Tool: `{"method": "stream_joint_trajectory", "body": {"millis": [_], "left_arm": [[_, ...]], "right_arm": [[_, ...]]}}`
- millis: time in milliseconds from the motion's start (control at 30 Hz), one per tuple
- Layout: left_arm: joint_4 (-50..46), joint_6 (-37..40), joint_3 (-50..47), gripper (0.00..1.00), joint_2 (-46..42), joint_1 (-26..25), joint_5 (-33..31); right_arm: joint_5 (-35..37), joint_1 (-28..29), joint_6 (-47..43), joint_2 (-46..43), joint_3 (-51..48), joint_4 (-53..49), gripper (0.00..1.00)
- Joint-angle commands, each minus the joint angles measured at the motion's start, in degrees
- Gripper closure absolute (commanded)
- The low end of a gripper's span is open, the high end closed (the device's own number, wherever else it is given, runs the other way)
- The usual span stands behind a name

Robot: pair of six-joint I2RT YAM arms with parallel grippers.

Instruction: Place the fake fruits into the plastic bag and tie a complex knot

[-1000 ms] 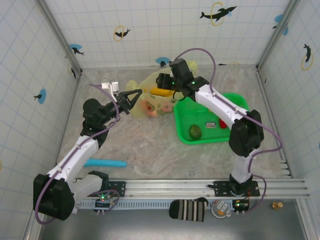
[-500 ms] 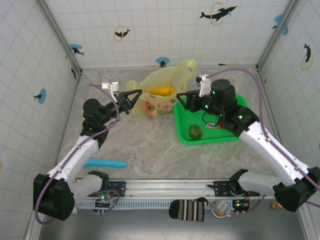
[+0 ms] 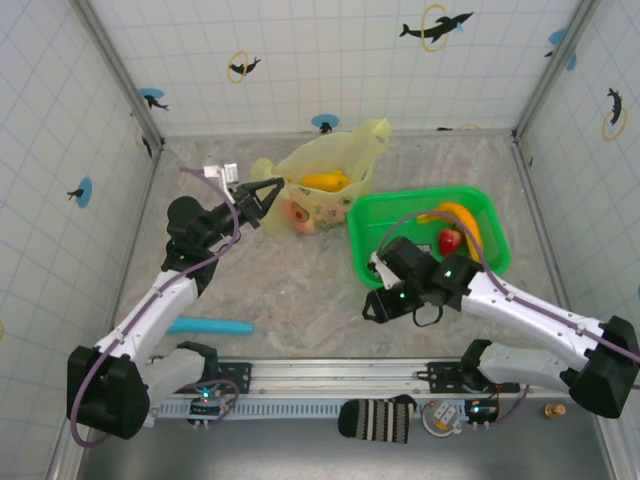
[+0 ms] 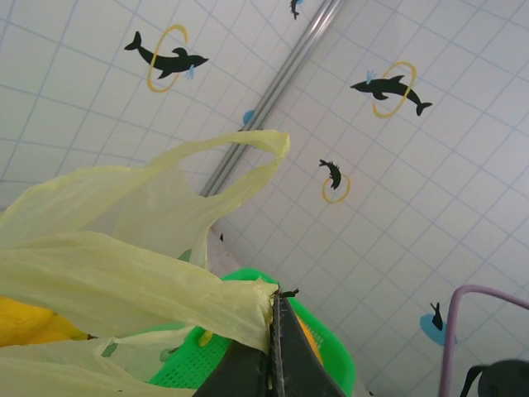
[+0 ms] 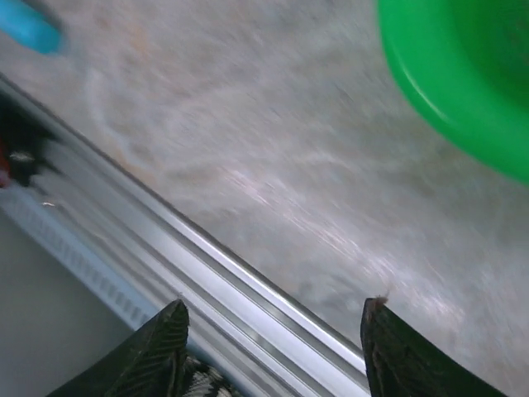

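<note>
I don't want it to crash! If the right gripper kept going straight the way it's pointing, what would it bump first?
The right gripper would probably hit the table, close to the metal rail, though depth is unclear.

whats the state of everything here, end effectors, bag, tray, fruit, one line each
left end effector, shut on the plastic bag's edge
right end effector, open, empty, over the table beside the tray
plastic bag, on the table, one side held up, not tied
banana, inside the bag
tray, upright on the table
orange-yellow fruit, lying in the tray
red fruit, lying in the tray
teal stick, lying flat on the table
</note>
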Motion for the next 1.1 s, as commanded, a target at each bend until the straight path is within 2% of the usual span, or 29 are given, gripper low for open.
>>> {"method": "stream_joint_trajectory", "body": {"millis": [0,233,333,433,500,567,633,933,1067], "left_arm": [[-0.73,2.00,-0.27,1.00,-0.93,-0.30,-0.79],[-1.66,2.79,-0.17,1.00,-1.71,-0.30,-1.41],[-2.43,3.40,-0.01,1.00,-2.14,-0.30,-1.99],[-3.41,3.93,0.34,1.00,-2.60,-0.30,-2.57],[-3.62,3.96,0.58,1.00,-2.76,-0.25,-2.57],[-3.65,3.87,0.72,1.00,-2.96,-0.23,-2.54],[-3.83,3.85,0.76,1.00,-2.95,-0.08,-2.55],[-5.33,4.51,1.39,1.00,-3.01,0.10,-3.01],[-5.58,4.36,1.60,1.00,-3.00,0.34,-3.00]], "right_arm": [[13.45,-0.60,4.79,0.55,-3.00,-1.76,0.33],[21.11,-1.38,11.92,5.00,-6.53,15.16,0.12],[28.94,-2.78,14.15,7.88,-4.61,14.70,0.09],[35.30,-8.01,14.17,9.47,-2.81,12.94,0.07],[34.72,-13.24,12.25,9.73,-2.82,15.37,0.07],[31.03,-18.53,9.65,10.85,-2.74,19.80,0.08],[29.52,-21.93,7.98,13.78,-0.76,21.77,0.08],[28.52,-32.41,5.35,29.46,9.75,25.34,0.05],[33.48,-34.86,3.03,32.69,13.58,25.80,0.05]]}}
